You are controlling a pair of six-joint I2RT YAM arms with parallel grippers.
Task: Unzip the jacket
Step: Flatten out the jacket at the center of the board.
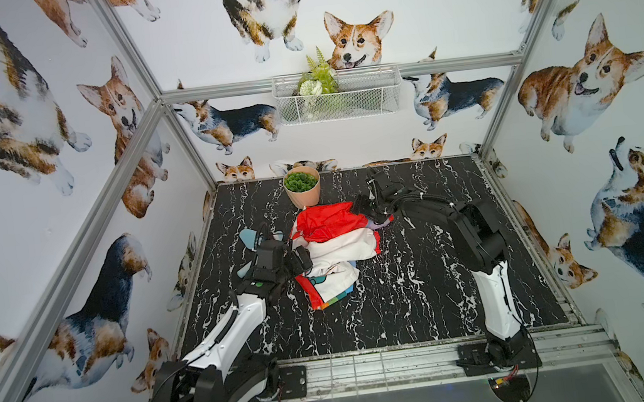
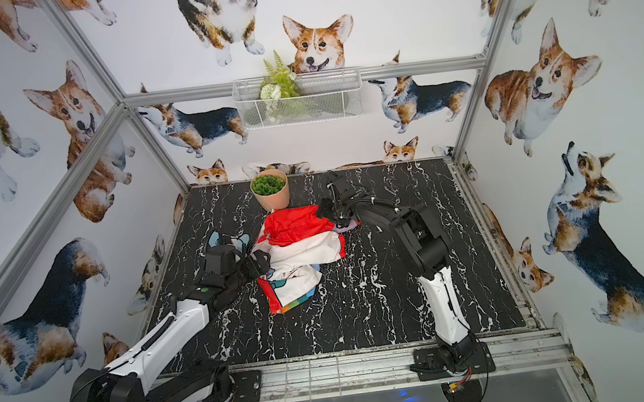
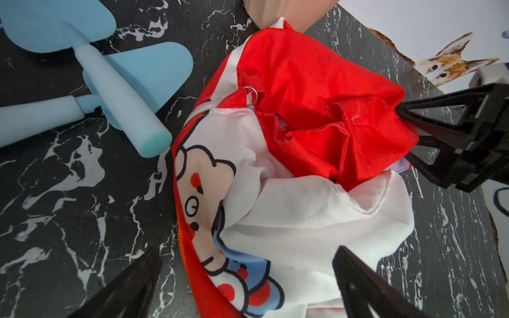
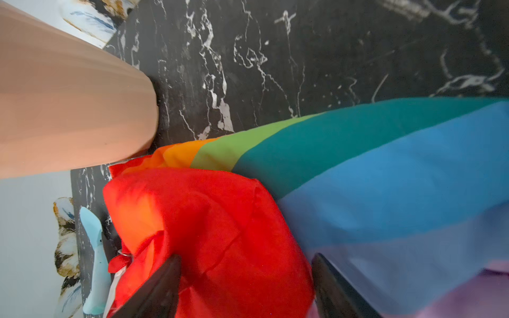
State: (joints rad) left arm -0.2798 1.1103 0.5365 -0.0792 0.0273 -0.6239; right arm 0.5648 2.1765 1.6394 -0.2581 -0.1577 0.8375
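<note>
The jacket (image 1: 333,249) lies crumpled in a heap at the middle of the black marble table (image 1: 420,281), red hood on top, white cartoon half below, and shows in both top views (image 2: 301,248). A small metal ring (image 3: 251,95) sits at the hood's edge, by a bit of white zipper. My left gripper (image 3: 246,254) is open, its fingers spread over the white cartoon fabric at the heap's left side (image 1: 303,258). My right gripper (image 4: 246,258) stands at the hood's far right edge (image 1: 363,208), jaws apart with bunched red hood fabric between them. The rainbow-striped half (image 4: 385,165) trails beside it.
A pink pot with a green plant (image 1: 302,189) stands just behind the jacket, close to the hood. Two light blue silicone utensils (image 3: 115,82) lie on the table left of the heap, behind my left wrist. A white wire basket (image 1: 338,95) hangs on the back wall.
</note>
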